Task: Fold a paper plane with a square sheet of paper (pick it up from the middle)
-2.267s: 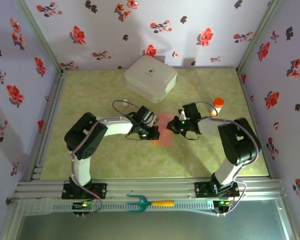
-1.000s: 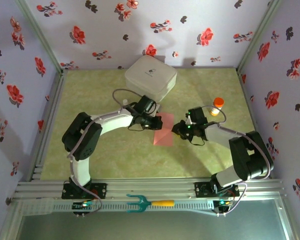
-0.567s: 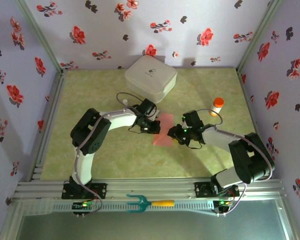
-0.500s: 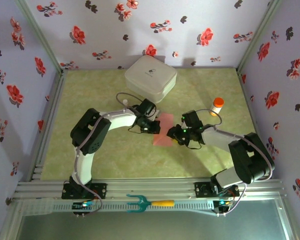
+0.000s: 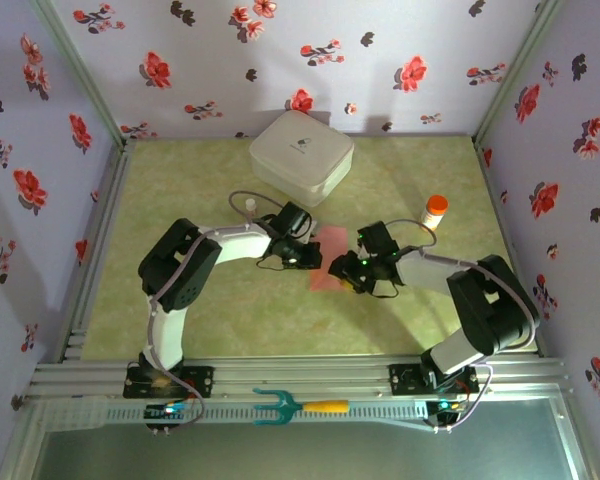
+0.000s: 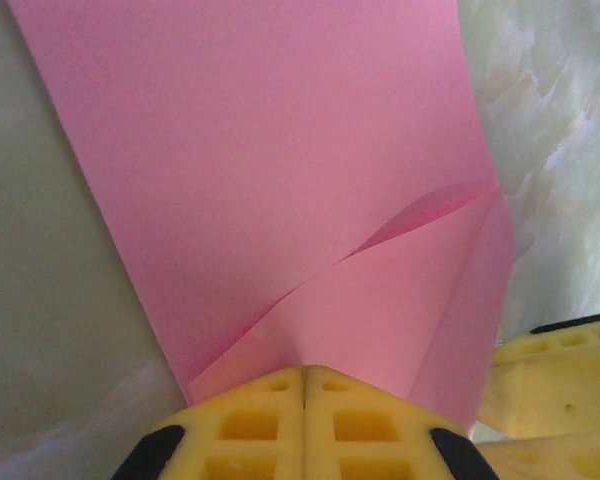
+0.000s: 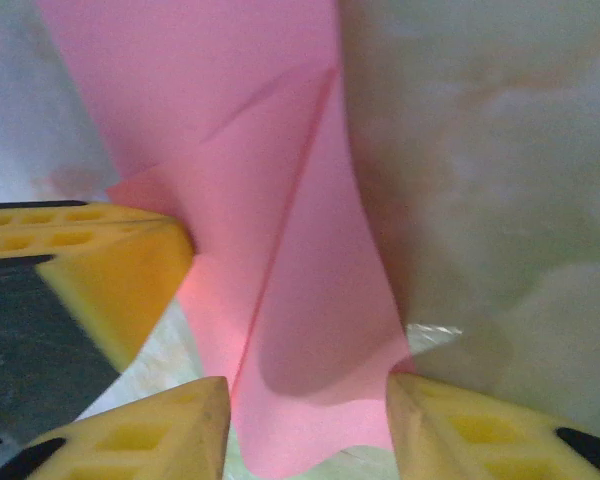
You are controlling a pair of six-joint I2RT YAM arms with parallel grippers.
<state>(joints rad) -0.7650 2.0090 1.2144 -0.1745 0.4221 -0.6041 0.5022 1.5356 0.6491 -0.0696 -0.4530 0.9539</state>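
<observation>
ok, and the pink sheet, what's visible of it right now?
The square sheet of paper is thin, matte and pink-red, lying mostly flat on the green table between the two arms. One corner is folded over into a triangular flap with a raised diagonal crease. The left gripper is shut on its edge at that flap. The right gripper stands open close by, with a slightly lifted edge between its fingers.

The right gripper [image 5: 346, 270] has crept toward 9 o'clock, away from the bottle [image 5: 435, 211] and up against the right edge of the sheet of paper [image 5: 329, 250]. Its jaws seem wider apart than a second ago, though the overhead view is too small to be sure. The left gripper [image 5: 308, 258], which had risen toward 12 o'clock, is back down toward 6 o'clock. The right elbow has swung inward.
</observation>
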